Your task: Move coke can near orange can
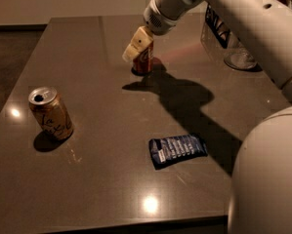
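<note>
The coke can (144, 62), red-orange, stands upright on the dark table (101, 96) at the far middle. My gripper (137, 47) is at the can's top, its pale fingers (132, 51) covering the can's upper part. The orange can (52, 113), tan-gold with dark scrawled lettering and a silver top, stands at the table's left, well apart from the coke can.
A dark blue snack packet (177, 150) lies flat at the front middle. A clear glass container (238, 52) stands at the far right behind my arm. My arm's shadow falls across the table's middle. The table's front edge is close below.
</note>
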Controlling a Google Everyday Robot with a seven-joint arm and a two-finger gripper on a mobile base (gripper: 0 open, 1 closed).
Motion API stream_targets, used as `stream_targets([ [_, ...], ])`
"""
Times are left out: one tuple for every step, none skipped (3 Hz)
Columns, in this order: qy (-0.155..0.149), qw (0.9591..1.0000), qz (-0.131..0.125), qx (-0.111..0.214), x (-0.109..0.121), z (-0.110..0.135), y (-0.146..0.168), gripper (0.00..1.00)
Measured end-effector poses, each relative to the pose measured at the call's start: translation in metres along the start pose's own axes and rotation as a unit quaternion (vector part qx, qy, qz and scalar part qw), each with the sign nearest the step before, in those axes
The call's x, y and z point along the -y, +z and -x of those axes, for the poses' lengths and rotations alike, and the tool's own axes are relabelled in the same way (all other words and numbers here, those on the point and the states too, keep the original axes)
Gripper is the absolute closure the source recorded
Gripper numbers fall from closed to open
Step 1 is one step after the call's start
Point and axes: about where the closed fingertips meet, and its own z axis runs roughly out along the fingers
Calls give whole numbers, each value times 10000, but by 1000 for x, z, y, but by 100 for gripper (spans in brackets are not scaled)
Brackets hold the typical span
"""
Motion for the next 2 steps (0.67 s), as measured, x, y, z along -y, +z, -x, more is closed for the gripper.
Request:
stream_targets([
  [30, 10000, 68, -45, 0, 4, 8, 18],
  [-7, 9999, 164, -23, -5, 4, 8, 41],
])
